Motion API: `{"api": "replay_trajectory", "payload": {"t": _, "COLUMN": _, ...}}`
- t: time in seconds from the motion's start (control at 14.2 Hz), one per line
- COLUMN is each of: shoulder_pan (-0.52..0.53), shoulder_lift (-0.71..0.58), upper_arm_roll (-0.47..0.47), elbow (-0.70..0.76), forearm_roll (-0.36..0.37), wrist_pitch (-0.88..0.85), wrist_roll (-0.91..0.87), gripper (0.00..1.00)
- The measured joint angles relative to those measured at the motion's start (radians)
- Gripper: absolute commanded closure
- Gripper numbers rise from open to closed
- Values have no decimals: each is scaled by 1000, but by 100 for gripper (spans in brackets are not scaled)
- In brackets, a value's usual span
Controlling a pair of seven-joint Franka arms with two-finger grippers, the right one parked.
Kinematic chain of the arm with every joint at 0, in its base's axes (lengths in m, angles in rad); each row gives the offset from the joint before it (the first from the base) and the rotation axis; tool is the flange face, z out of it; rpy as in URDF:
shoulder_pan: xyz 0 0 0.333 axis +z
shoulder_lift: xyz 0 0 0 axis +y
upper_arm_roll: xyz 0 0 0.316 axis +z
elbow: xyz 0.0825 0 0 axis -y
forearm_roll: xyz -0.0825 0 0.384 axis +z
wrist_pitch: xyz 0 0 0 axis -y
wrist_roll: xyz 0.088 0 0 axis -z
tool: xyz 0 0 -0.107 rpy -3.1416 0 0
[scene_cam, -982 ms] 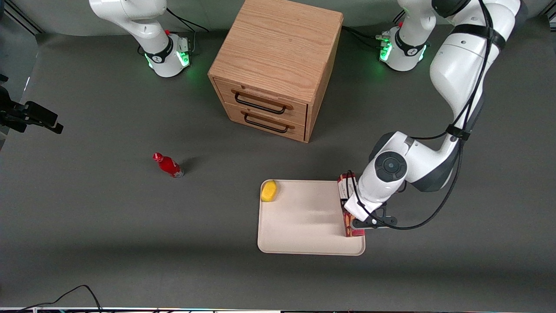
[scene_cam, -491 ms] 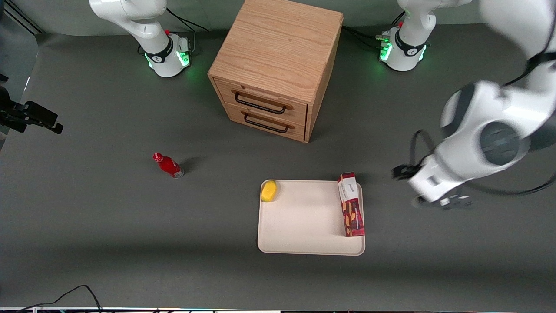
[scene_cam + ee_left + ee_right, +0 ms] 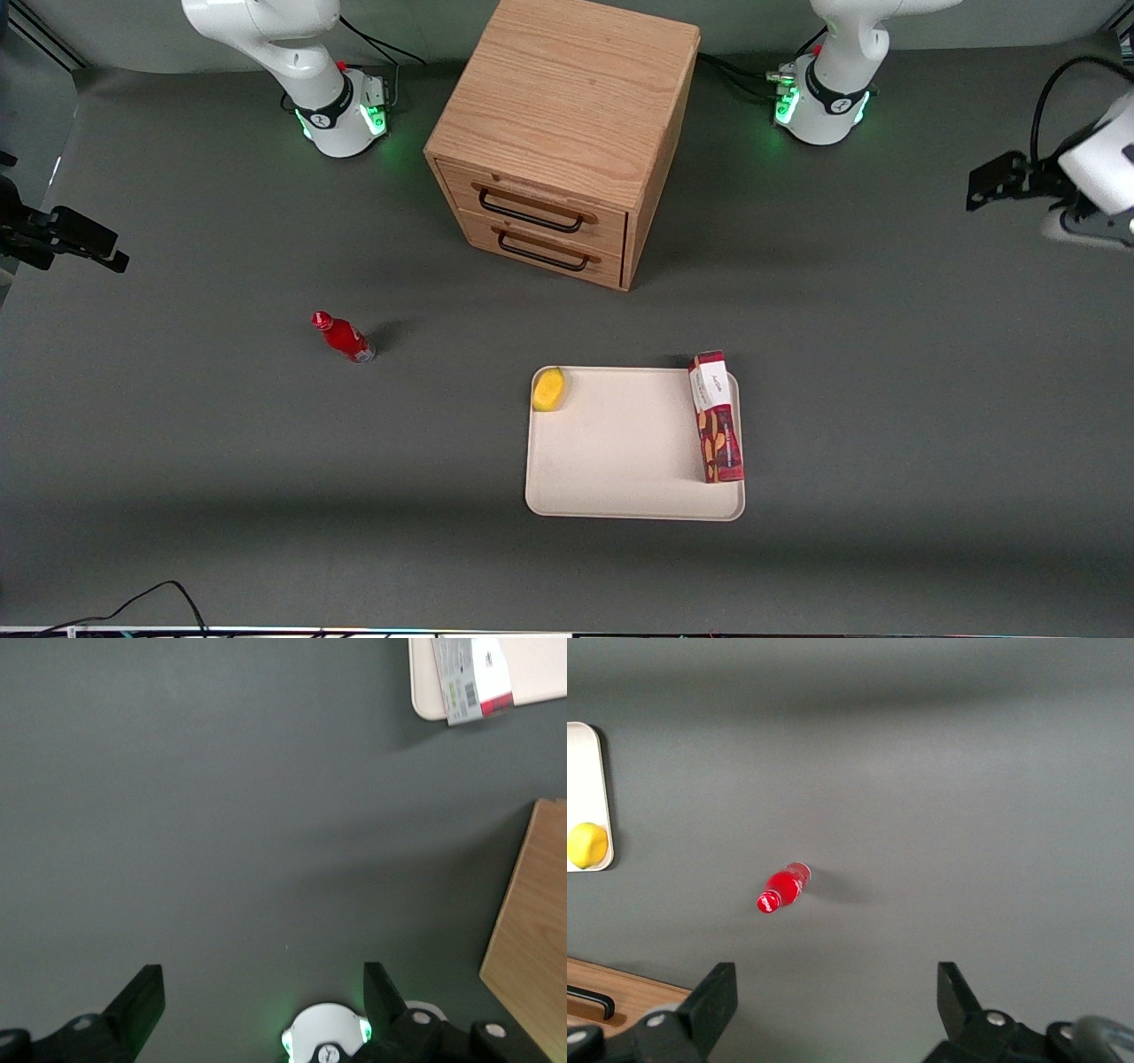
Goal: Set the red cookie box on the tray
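In the front view, you are seeing the red cookie box (image 3: 716, 417) lying flat on the tray (image 3: 620, 452), along the rim toward the working arm's end, with a lemon (image 3: 548, 389) sitting at a tray corner. The gripper (image 3: 1001, 182) is hanging well apart, high near the working arm's table edge. In the left wrist view, the gripper (image 3: 264, 1010) is showing fingers (image 3: 142, 1001) spread wide, holding nothing; the red cookie box (image 3: 472, 678) is resting over the tray (image 3: 540, 673) rim. Judge placement complete; nothing appears left.

My gripper (image 3: 263, 1005) hangs high above the table at my working end, well apart from everything, pointing down at bare surface. Its two fingers (image 3: 142, 1005) stand wide apart with nothing between them. My wrist (image 3: 1099, 168) is raised.
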Motion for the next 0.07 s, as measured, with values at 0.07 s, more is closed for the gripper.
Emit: {"api": "replay_trajectory", "payload": {"t": 0.07, "shoulder_pan": -1, "shoulder_lift": -7, "upper_arm_roll": -1, "elbow": 0, "forearm_roll": -2, "wrist_pitch": -9, "wrist_roll": 1, "gripper": 0}}
